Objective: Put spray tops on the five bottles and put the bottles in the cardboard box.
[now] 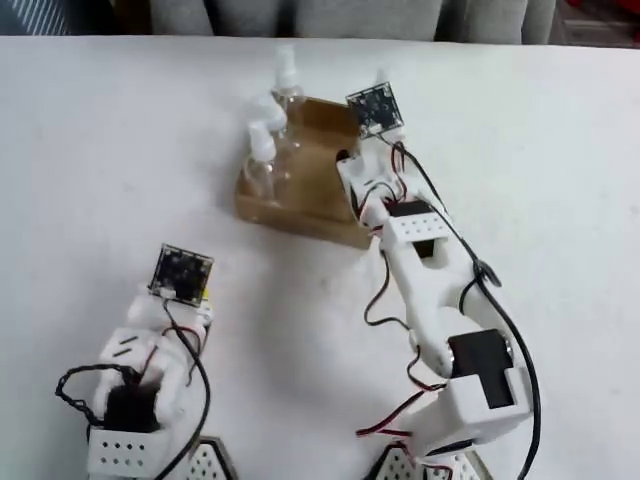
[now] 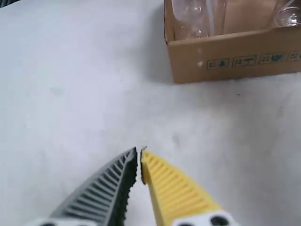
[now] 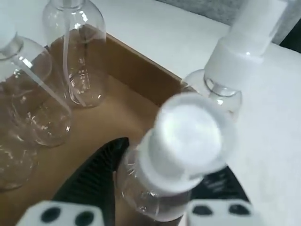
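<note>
Bottle [image 3: 188, 136] with spray top clamped in right gripper [image 3: 160, 188], upright inside cardboard box [image 3: 136, 70], other bottles just ahead; likely awaiting release. Left gripper [image 2: 139, 157] closed, empty, box well ahead.

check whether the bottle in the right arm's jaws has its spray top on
On. A white spray top sits on the neck of the clear bottle between the jaws of the right gripper.

A robotics test bench in an office-like or lab room — a plain white table [image 1: 110, 140] carries the small white left arm [image 1: 135, 390] and right arm [image 1: 445, 300], with bare red and black wires [image 1: 370, 305] looped along them. Grey upholstered seat backs [image 1: 330, 15] — chairs or a sofa, hard to tell — line its far edge.
</note>
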